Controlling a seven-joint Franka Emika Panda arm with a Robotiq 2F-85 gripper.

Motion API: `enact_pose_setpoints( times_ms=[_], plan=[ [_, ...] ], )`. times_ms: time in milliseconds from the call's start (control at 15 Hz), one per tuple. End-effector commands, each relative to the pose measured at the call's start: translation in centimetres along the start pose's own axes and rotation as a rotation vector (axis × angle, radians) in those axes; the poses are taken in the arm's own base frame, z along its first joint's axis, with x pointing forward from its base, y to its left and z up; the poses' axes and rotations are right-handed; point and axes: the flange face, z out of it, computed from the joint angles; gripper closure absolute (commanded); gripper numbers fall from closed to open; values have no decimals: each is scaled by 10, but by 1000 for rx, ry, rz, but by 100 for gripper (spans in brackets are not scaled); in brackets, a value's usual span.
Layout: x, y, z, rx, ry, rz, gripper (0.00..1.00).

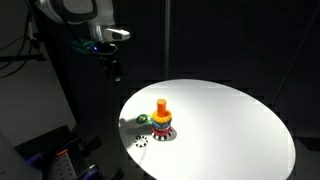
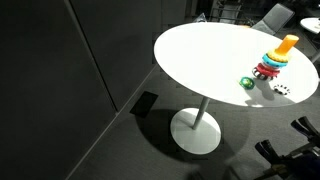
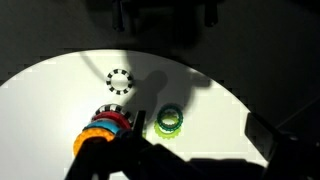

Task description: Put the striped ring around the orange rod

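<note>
Above the orange rod (image 1: 162,104) we see open air. Near it on the table (image 1: 235,120) lie 2 low obstacles, the green ring (image 1: 142,119) and the striped ring (image 1: 141,141), both apart from it.

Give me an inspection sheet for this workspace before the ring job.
surface: round white table, brightly lit.
job's things: striped ring lying flat on the table, apart from the stack; orange rod upright, rising from the coloured ring stack.
clutter: green ring lying flat beside the stack.
grippers: tool open, holding nothing, raised well away from the rings.
cables: some seen by the robot arm.
surroundings: dark walls and floor; pedestal base under the table.
</note>
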Motion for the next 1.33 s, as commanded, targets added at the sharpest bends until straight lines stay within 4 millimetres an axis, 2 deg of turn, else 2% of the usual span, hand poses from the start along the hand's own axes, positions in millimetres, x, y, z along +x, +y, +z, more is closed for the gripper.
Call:
enact_pose_setpoints(
  times_ms=[0,667,933,1267],
  plan=[
    [22,20,14,15,-3,46,0],
    [58,63,93,30,-92,140,0],
    [62,79,124,12,-106,192,0],
    [63,89,155,9,-68,241,0]
  ],
)
